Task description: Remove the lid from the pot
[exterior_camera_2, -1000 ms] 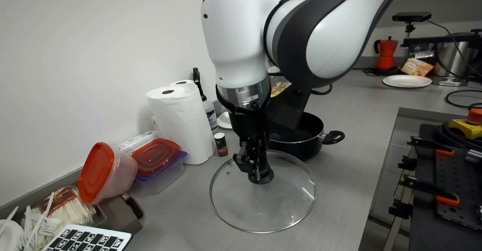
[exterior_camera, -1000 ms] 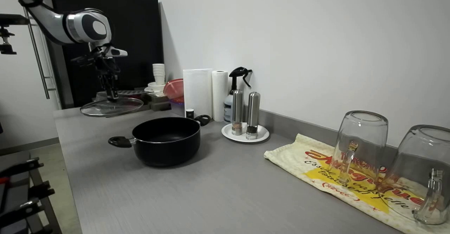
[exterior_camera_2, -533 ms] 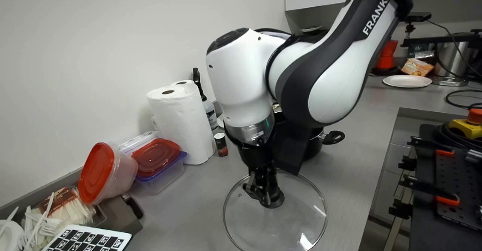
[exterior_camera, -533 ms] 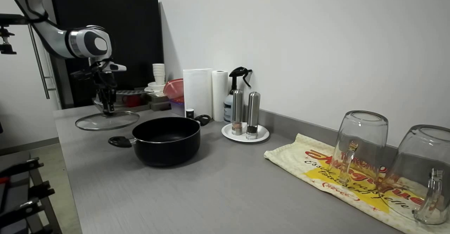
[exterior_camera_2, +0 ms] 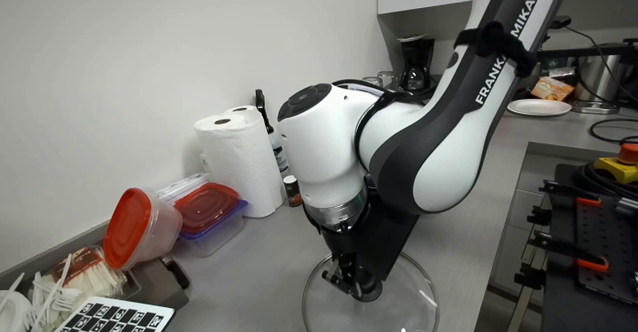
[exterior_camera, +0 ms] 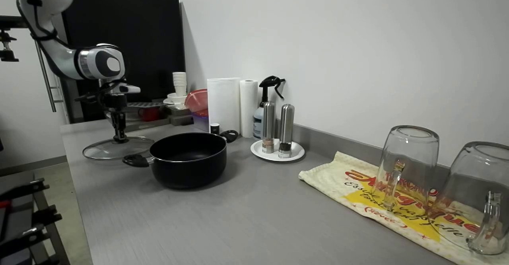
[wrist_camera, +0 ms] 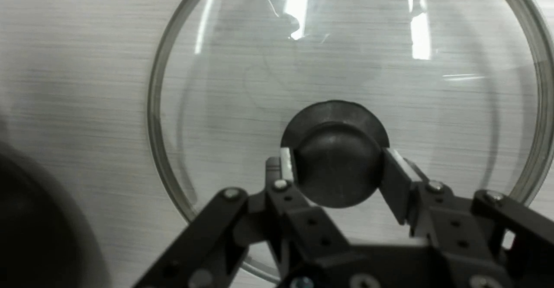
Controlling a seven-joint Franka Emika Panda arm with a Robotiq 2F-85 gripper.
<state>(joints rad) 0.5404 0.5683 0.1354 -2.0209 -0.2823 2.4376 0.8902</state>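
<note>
The black two-fingered gripper (wrist_camera: 339, 167) points downward, its flat pads (wrist_camera: 396, 186) pressed to opposite sides of a round black knob (wrist_camera: 337, 162), so it seems to be grasping it; the knob tops a round, slightly domed, metal-rimmed, clear-glass lid (exterior_camera: 118, 149), which is out over the flat grey counter (exterior_camera: 238, 225); whether its rim rests there or hangs just above, I cannot tell; just beside it, the wide, low, black cooking pot (exterior_camera: 189, 161) stands uncovered, so the removal itself looks done, with only setting down and letting go probably left; if the pads part while the rim is clear of the counter, the lid would drop and might crack; a tilted descent would land one edge first and twist the smooth knob in the grasp; a sideways drift toward the pot could knock the rim on the black side handle (exterior_camera: 136, 160) nearest the lid; and, after release, too narrow an opening could snag the knob as the gripper lifts, dragging the lid along or tipping it.
</note>
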